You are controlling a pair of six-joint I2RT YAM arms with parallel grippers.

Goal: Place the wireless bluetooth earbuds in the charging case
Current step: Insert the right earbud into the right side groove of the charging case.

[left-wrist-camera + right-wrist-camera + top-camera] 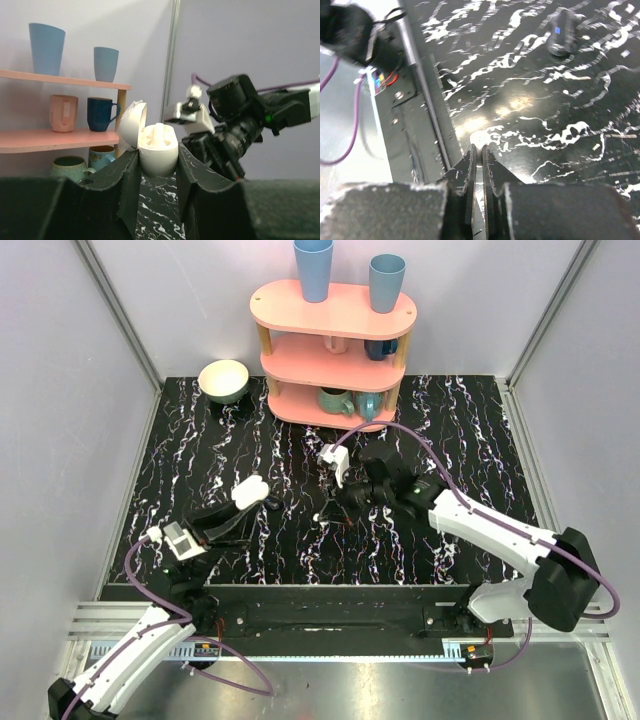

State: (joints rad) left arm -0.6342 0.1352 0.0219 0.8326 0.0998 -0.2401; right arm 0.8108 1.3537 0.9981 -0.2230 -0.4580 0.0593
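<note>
Charging case (pixel 159 150) sits clamped between the fingers of the left gripper (pixel 157 159), on the near left of the marbled mat (pixel 480 440). It is held upright by its lower half, with the lid (pixel 132 122) hinged open and leaning off to one side. The wells therefore face up with nothing over them. That looks like a deliberate presenting pose, a steady socket for the other arm to feed. A white shape (pixel 159 131) stands up inside the opening. It may be one bud seated, though the view is too soft to be sure.

A little farther in, toward the middle of the mat, the right gripper (pixel 480 150) points down at the surface with its jaws drawn almost together. A tiny white earbud (pixel 480 137) shows at their very tips. The thin gap left between the fingers suggests they are pinching it rather than merely touching it. The hold looks shallow, so the bud could squirt out or rotate on the lift. In the left wrist view this arm sits just beyond the case, well placed for a short carry across.

Farthest back, apart from the work, stand a pale bowl (pixel 224 380) and a pink shelf (pixel 340 315) carrying blue cups (pixel 313 268) and mugs.
</note>
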